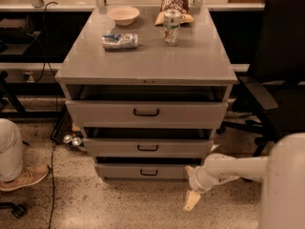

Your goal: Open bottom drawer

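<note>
Arm (238, 167) comes in from lower right, low over the speckled floor (119, 204), forearm lying roughly level and reaching left toward the grey cabinet (147, 61). Wrist bends down at its end, so the gripper (191, 200) hangs pointing down and slightly left, just off the cabinet's lower right corner, close to the floor. The gripper is open; nothing seen in its hold. Bottom drawer (124, 171) is the lowest of three fronts, with its small black loop handle (149, 172) at centre, well left of the gripper and not touched by it. A dark gap shows above its front. Middle drawer (147, 147) sits right above, and the taller top drawer (145, 113) above that. On the cabinet top are a bowl (123, 15), a can (172, 26) and a second can, lying on its side. Black chair (281, 56) stands at right.
</note>
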Motion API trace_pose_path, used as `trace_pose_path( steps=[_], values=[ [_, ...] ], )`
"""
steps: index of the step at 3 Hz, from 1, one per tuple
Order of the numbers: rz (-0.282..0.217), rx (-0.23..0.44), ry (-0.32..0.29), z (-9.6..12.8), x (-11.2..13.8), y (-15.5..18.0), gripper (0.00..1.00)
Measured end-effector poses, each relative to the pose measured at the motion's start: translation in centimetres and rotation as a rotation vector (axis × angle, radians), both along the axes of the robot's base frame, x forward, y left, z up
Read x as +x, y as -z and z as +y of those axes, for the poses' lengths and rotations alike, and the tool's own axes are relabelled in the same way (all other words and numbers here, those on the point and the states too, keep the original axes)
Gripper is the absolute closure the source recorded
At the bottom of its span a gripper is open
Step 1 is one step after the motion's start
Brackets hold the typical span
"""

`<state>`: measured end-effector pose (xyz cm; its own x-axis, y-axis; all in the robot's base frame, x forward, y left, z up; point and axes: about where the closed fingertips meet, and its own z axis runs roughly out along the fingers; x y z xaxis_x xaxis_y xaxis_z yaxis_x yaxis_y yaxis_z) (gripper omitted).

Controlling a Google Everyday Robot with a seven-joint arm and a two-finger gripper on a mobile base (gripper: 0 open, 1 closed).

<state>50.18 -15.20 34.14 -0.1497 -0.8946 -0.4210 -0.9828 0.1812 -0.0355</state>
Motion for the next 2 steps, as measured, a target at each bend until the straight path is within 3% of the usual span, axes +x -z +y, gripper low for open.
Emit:
trace_pose_path(
  steps=[1, 2],
  values=[
    [-0.017, -0.052, -0.013, -0.4, 2.0, 4.6, 0.00],
    [-0.050, -0.061, -0.003, -1.3, 4.1, 7.5, 0.00]
  ],
)
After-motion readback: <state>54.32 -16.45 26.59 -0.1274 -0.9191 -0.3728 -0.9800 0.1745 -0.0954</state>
